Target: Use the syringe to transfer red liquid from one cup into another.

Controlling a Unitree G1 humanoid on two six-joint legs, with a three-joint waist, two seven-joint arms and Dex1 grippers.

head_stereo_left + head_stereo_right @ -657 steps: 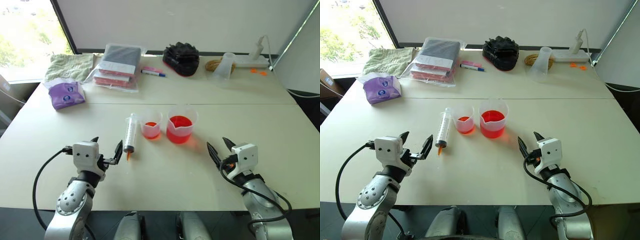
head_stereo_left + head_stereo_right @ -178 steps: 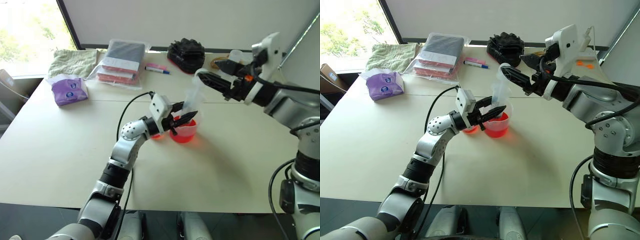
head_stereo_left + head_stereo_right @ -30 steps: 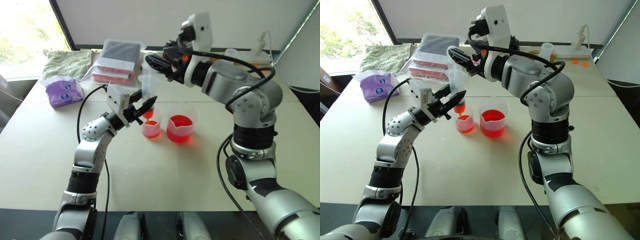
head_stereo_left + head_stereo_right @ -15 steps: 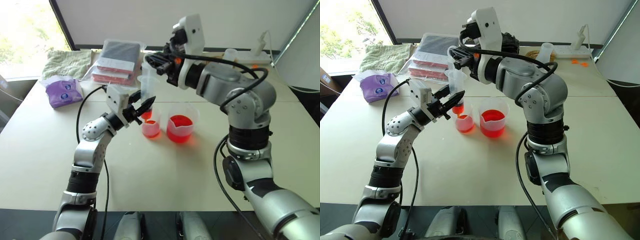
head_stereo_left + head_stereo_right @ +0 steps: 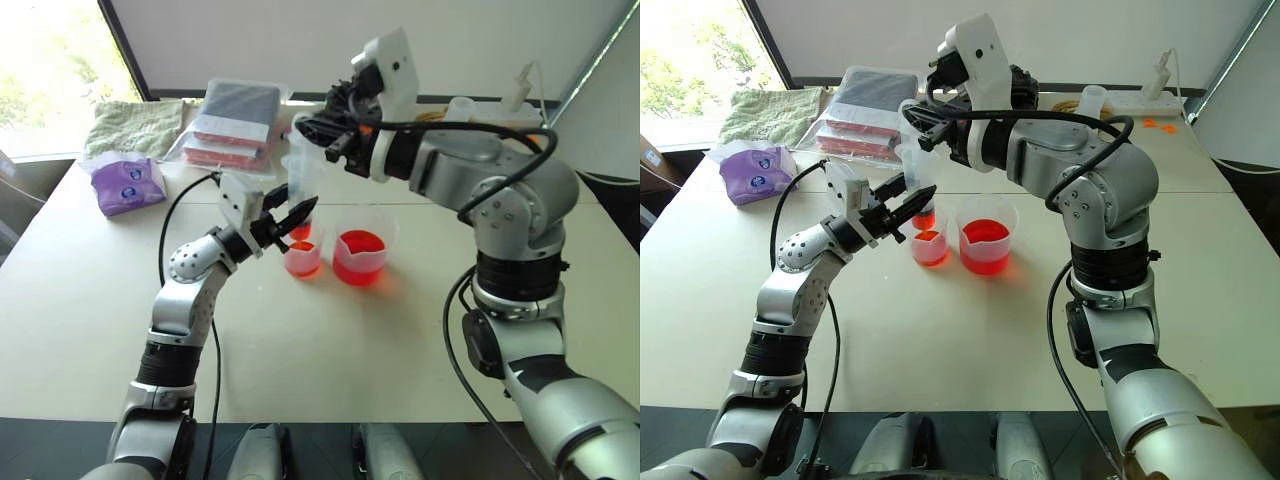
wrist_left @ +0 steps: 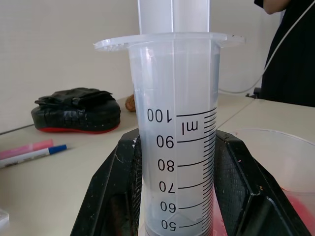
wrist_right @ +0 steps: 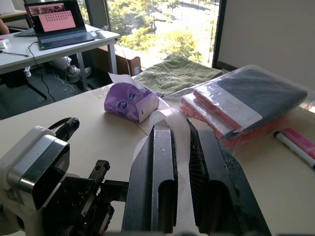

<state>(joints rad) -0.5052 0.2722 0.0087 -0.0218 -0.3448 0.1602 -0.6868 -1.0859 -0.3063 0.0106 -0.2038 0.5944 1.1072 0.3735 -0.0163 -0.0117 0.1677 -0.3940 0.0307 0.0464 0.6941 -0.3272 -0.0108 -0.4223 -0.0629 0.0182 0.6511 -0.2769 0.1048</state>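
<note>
The syringe point(image 6: 174, 128) is clear with black printed marks. Both cups hold red liquid point(image 5: 360, 243). The tissue pack point(image 5: 132, 184) is purple, the towel point(image 5: 140, 128) pale green.

Syringe point(image 6: 174, 132) cut off top and bottom in the left wrist view, its tip hidden behind the left gripper point(image 5: 290, 215), plunger top covered by the right gripper point(image 7: 179, 147), small cup's point(image 5: 303, 258) liquid level too small to tell.

On the barrel of the syringe point(image 6: 174, 147), black graduations are printed: the numbers 100, 90, 80, 70, 60 and 50 are read down its side, each beside tick marks, and "ml" is printed next to the 100.
</note>
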